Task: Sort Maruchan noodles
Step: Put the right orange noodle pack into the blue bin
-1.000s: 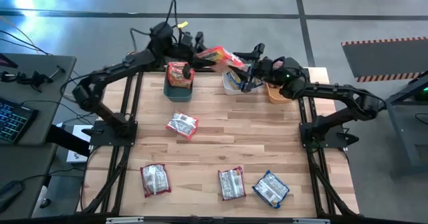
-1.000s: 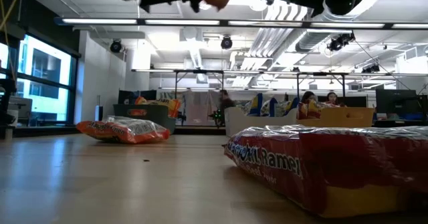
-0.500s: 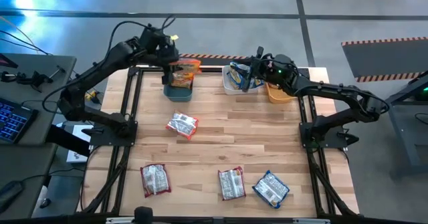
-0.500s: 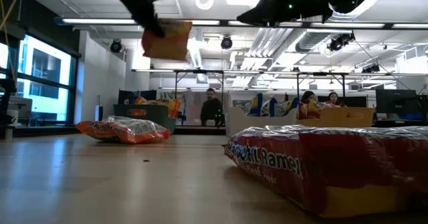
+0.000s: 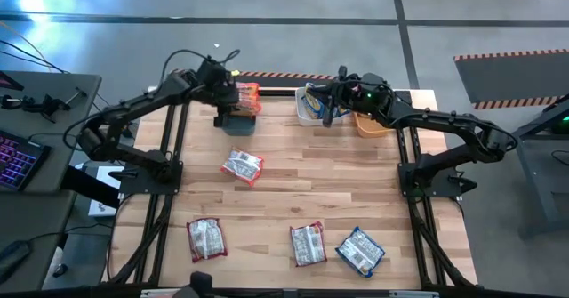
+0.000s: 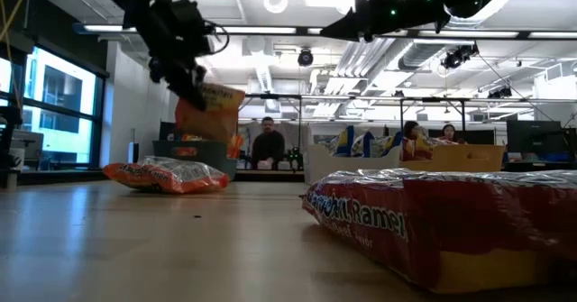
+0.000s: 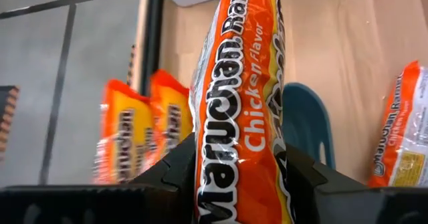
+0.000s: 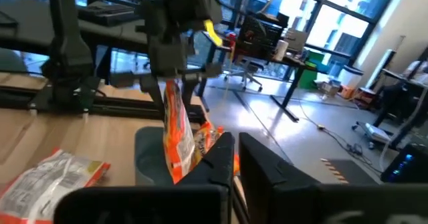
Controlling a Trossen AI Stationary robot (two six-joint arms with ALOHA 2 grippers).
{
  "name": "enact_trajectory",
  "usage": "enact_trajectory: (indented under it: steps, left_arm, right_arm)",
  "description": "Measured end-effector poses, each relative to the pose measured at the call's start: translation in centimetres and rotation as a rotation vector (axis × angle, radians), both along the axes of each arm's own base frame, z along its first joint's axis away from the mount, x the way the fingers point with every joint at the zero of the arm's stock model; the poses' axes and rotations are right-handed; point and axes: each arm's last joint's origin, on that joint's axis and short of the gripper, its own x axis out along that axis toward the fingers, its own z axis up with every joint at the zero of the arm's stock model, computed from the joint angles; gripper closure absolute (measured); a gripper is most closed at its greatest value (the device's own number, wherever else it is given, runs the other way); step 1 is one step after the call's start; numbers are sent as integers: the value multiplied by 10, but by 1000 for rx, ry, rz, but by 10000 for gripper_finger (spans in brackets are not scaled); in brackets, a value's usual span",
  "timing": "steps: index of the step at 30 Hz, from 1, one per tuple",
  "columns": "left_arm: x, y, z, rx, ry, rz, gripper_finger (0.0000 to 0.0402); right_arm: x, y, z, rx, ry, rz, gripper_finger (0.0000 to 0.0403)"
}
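Note:
An orange Maruchan noodles packet (image 7: 241, 97) hangs over the teal bin (image 5: 235, 122) at the table's far left, and my left gripper (image 5: 229, 95) is shut on it. The bin holds more orange packets (image 7: 144, 134). In the low view the held packet (image 6: 209, 113) dangles below my left gripper (image 6: 180, 68). My right gripper (image 5: 325, 104) hovers over the white bin (image 5: 311, 111) at the far middle, shut and holding nothing. Several packets lie flat on the table, silvery backs up, one (image 5: 242, 165) mid-table and others (image 5: 308, 244) near the front edge. My left gripper pinches the orange packet between its two fingers near the packet's upper end (image 7: 235, 177). The fingers come from above, slanting down. The packet hangs below them, slightly tilted and lifted clear above the teal bin, with its printed front bulging between the fingers (image 7: 175, 174).
An orange bin (image 5: 369, 122) stands right of the white bin at the far edge. A blue-fronted packet (image 5: 360, 250) lies at the near right, another packet (image 5: 205, 238) at the near left. People sit in the room beyond the table's far edge (image 6: 263, 147).
The orange packet, earlier held level between both grippers over the far middle, has gone with my left gripper toward the table's left edge and down over the teal bin, and now hangs upright. My right gripper has sunk lower over the white bin.

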Motion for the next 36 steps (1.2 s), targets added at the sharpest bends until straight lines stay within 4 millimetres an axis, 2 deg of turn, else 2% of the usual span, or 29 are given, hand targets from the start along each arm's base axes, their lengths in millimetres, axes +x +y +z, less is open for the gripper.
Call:
enact_trajectory:
  steps: [8, 16, 25, 36]
  left_arm:
    - [-5, -1, -39, 2, -40, -3, 278]
    - [-14, 7, -41, 16, -40, 65, 278]
    - [-14, 5, -43, -61, -65, 60, 278]
    - [-2, 20, -69, -78, -28, 68, 279]
  right_arm:
    - [0, 0, -1, 4, 6, 11, 402]
    - [0, 0, -1, 4, 6, 11, 402]
    - [0, 0, -1, 8, 12, 11, 402]
    - [0, 0, -3, 15, 22, 11, 402]
